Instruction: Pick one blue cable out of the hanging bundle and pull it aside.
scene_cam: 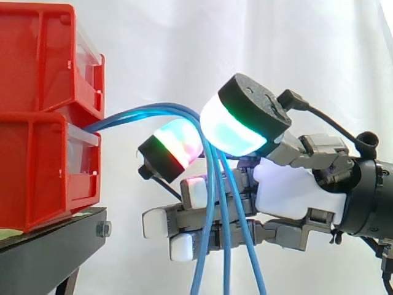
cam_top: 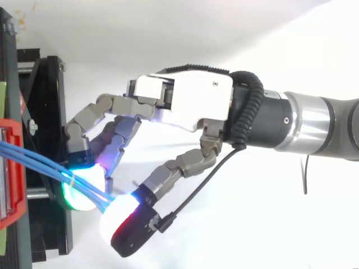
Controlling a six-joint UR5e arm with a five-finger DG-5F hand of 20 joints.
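Blue thin cables [scene_cam: 153,111] drooping from the red plastic bins [scene_cam: 43,123] at left are gripped together by the hand's [cam_top: 190,98] curled fingers [scene_cam: 242,126]; none looks singled out or pulled aside yet.

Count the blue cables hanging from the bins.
3 blue cables, arching from the red bins to the hand, which pinches them, then hanging: left cable, middle cable, right cable in the side view. Another may be hidden behind the hand.
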